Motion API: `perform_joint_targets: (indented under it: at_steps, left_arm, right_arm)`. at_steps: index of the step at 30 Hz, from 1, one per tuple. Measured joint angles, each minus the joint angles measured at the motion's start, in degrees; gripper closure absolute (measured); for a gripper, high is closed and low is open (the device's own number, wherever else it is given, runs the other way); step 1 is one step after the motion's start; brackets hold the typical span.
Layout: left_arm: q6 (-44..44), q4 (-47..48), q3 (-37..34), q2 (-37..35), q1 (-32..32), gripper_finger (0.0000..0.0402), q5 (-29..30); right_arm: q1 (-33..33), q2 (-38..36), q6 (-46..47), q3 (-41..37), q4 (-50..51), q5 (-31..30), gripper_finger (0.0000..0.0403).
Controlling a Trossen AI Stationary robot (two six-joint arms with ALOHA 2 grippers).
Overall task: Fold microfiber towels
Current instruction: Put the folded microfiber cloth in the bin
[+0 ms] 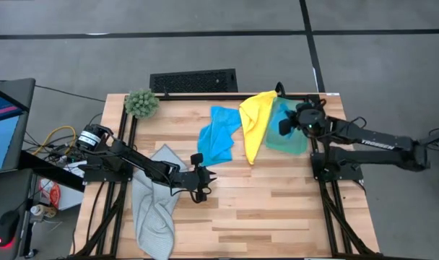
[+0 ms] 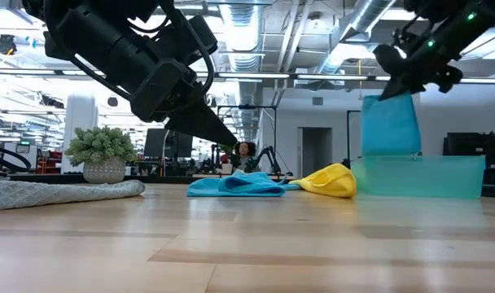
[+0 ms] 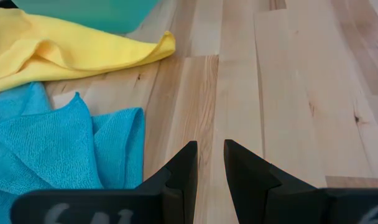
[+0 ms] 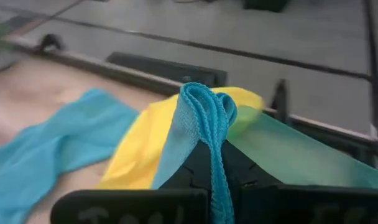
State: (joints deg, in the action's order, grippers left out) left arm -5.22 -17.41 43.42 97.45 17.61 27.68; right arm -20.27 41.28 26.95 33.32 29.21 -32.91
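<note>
A bright blue towel (image 1: 218,136) lies crumpled mid-table, and a yellow towel (image 1: 255,123) lies beside it toward the right. A teal green bin (image 1: 290,139) lies at the far right. My right gripper (image 1: 284,126) is above it, shut on a blue-green cloth (image 4: 204,109). A pale grey towel (image 1: 153,209) lies at the near left. My left gripper (image 3: 211,155) hovers low beside the grey towel, a narrow gap between its fingers, empty, near the blue towel (image 3: 58,149). My right gripper pinches a bunched fold of the cloth (image 4: 207,124) between its two fingers, several layers together. The fingers come from above, slanting down. The cloth hangs below them (image 2: 390,126), and the teal green bin (image 2: 418,175) rests on the table under it.
A fuzzy green plant (image 1: 141,103) stands at the far left corner. A black grille (image 1: 193,81) lies beyond the far edge. Bare wood (image 1: 277,209) fills the near right half. A monitor and cables (image 1: 10,123) are off the table's left side.
</note>
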Motion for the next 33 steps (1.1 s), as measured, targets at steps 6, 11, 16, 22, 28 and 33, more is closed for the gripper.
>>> perform_joint_targets:
  at_steps: [6, 11, 16, 22, 28, 33]
  left_arm:
    - [-0.7, 0.0, 0.0, 0.0, 0.0, 0.0329, 0.6]
    - [-1.0, 0.0, 0.0, 0.0, 0.0, 0.0329, 1.2]
    - [-0.1, 0.0, 0.0, 0.0, 0.0, 0.0329, 1.2]
    - [1.2, 0.0, 0.0, 0.0, 0.0, 0.0329, 1.2]
    - [1.3, 0.0, 0.0, 0.0, 0.0, 0.0329, 1.2]
    - [1.3, 0.0, 0.0, 0.0, 0.0, 0.0329, 1.2]
  right_arm:
    - [-8.4, 1.7, 6.8, 0.0, -2.7, 0.0, 0.0381]
    - [-12.7, 6.6, 19.0, 0.0, -3.5, -2.2, 0.0381]
    - [-13.2, 13.7, 29.0, 0.0, -4.9, -5.8, 0.0381]
    - [-13.2, 22.6, 40.6, 0.0, -6.6, -10.1, 0.0381]
    - [-14.4, 29.8, 47.0, 0.0, -7.4, -12.3, 0.0381]
    - [-15.1, 32.8, 44.4, 0.0, -7.0, -12.2, 0.0372]
